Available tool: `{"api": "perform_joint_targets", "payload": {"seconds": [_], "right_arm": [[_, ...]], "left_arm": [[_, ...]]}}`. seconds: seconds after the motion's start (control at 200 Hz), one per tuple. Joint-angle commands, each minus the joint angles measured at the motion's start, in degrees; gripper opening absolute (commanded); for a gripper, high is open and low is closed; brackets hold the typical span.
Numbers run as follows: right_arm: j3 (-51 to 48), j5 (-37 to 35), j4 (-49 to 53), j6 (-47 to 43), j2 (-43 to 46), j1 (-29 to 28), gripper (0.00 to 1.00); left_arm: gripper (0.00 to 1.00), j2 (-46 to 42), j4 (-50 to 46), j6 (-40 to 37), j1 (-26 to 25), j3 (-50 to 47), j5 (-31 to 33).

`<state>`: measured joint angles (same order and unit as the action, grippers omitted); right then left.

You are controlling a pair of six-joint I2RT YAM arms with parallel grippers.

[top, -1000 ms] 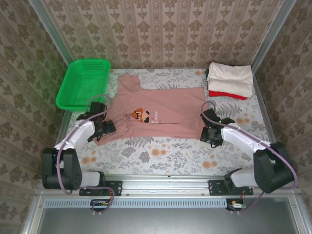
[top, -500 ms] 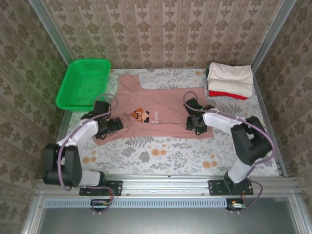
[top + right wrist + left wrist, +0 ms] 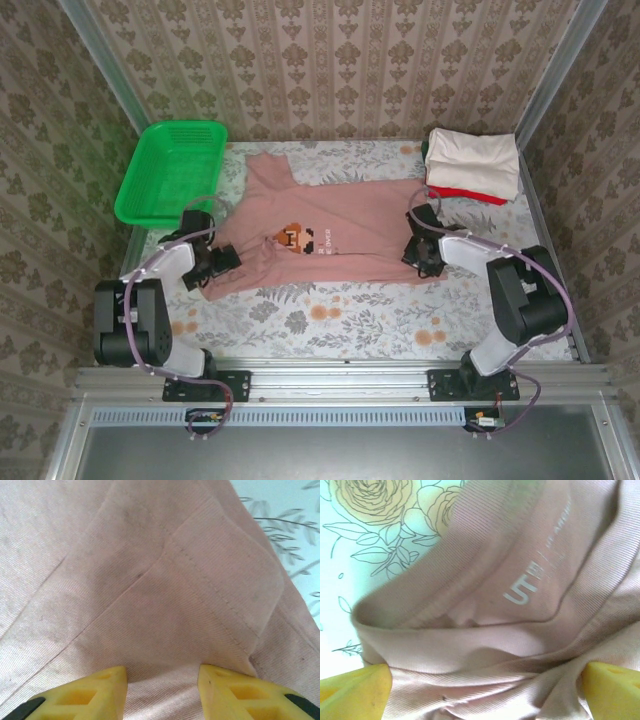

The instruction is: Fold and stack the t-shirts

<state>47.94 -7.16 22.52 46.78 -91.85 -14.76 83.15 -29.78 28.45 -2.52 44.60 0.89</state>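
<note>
Left hand (image 3: 208, 264) sits nearest me at the neck end of the dusty-pink t-shirt (image 3: 345, 212). On its wrist view the left hand (image 3: 482, 692) is spread wide, with the neckband (image 3: 470, 587) heaped between the fingers but not clamped. Across from it, the right hand (image 3: 422, 250) is on the hem end. Its wrist view shows the right hand (image 3: 162, 692) part open on a ridge of cloth, and I judge that to be no pinch yet on the hem corner.

That lack of a hold is my main worry. If the right hand pulls while the left has no hold, the shirt will slide across the surface (image 3: 330, 315) instead of tautening, and the fold line will skew. If the left closes as it stands, it may gather both neck layers in a lump.

The shirt lies flat along the middle of the surface, print (image 3: 300, 238) upward. One sleeve (image 3: 265, 165) points toward the green basket (image 3: 135, 190) and could drag against it.

Farthest back, the cream t-shirt (image 3: 472, 158) lies folded on the red t-shirt (image 3: 465, 192), near the right hand. A wide lift could nudge that stack.
</note>
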Motion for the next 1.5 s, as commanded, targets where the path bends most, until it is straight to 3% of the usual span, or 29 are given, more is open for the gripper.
{"api": "perform_joint_targets", "payload": {"seconds": [0.0,0.125,0.36,0.435,0.525,0.6,0.675,0.875,0.955,1.055,1.25,1.495], "right_arm": [[-3.82,-0.13,1.72,1.39,4.08,1.35,0.45],[-7.2,-1.67,3.93,1.26,9.46,1.65,0.46],[-7.46,-0.93,7.72,-1.28,17.2,1.19,0.48],[-5.93,-1.71,10.13,-2.49,19.97,1.1,0.5],[-5.09,-1.5,10.11,-3.65,22.59,1.08,0.52],[-4.45,-0.49,9.72,-4.23,22.95,1.13,0.53],[-4.09,0.67,8.98,-4.75,22.2,1.09,0.53],[-3.39,-0.34,9.62,-6.13,19.58,1.06,0.54],[-3.21,-1.29,10.16,-6.83,19.1,1.18,0.55],[-2.07,-2.51,10.88,-7.86,18.11,1.3,0.57],[3.88,-8.16,14.82,-10.5,11.17,1.54,0.58],[11.22,-9.51,15.41,-13.94,-0.7,2.56,0.55]], "left_arm": [[0.98,-2.55,-2.87,-2.19,0.42,0.92,1.49],[0.98,-6.3,-2.39,-3.46,-1.93,0.99,0.72],[0.98,-9.74,-3.29,-10.68,-16.72,4.79,8.65],[0.96,-9.73,-2.78,-15.51,-20.04,5.14,8.2],[0.9,-5.8,-2.6,-18.44,-23.2,6.46,7.15],[0.85,0.27,-4.97,-19.63,-28.92,9.17,11.2],[0.8,7.1,-7.5,-19.54,-31.49,12.41,15.56],[0.5,16.61,-11.88,-17.1,-31.17,18.09,20.33],[0.27,17.26,-12.92,-16.82,-30.03,19.3,20.43],[0.17,16.81,-14.48,-17.17,-29.47,20.99,21.53],[0.13,15.87,-17.31,-19.5,-28.35,26.27,24.52],[0.13,19.09,-15.08,-24.52,-21.2,31.54,18.05]]}}
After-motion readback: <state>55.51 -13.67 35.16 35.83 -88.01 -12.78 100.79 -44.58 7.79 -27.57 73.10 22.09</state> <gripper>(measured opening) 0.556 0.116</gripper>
